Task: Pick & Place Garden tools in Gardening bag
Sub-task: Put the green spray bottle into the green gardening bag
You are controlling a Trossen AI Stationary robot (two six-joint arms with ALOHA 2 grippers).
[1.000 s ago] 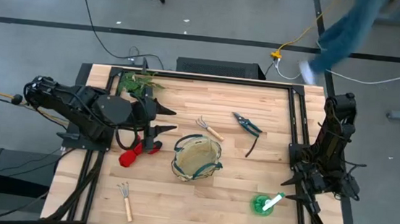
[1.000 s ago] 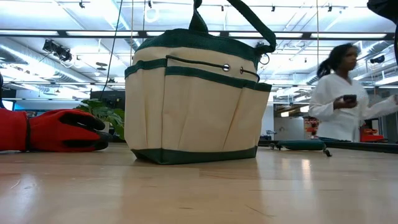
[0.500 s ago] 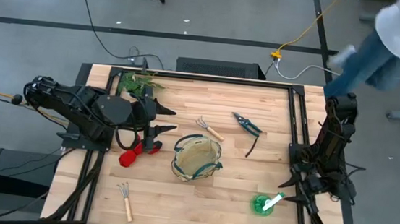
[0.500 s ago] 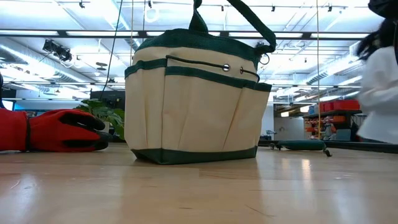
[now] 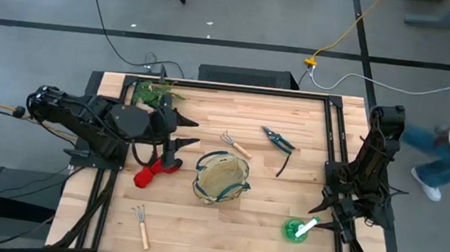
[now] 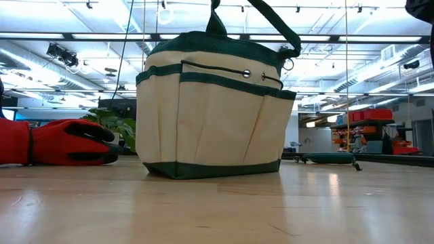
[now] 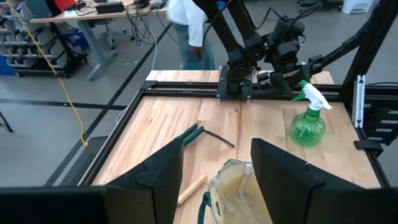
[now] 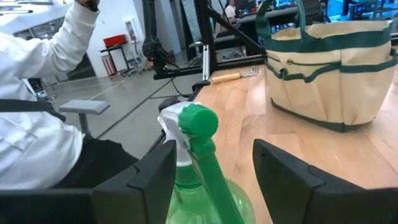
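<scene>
No tool is bagged yet. The left gripper [image 5: 185,135] hovers with fingers spread high above the table, pointing out over the bag [image 5: 221,179]. The right gripper [image 5: 321,213], also spread, faces the green spray bottle [image 5: 297,229]. A wooden table [image 5: 292,107] sits in a bright workshop.

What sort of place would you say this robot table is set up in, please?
Probably a robotics lab or workshop in a large open industrial hall. The low view shows ceiling strip lights and distant shelving; the high view shows cables trailing over a grey floor around the wooden table.
</scene>
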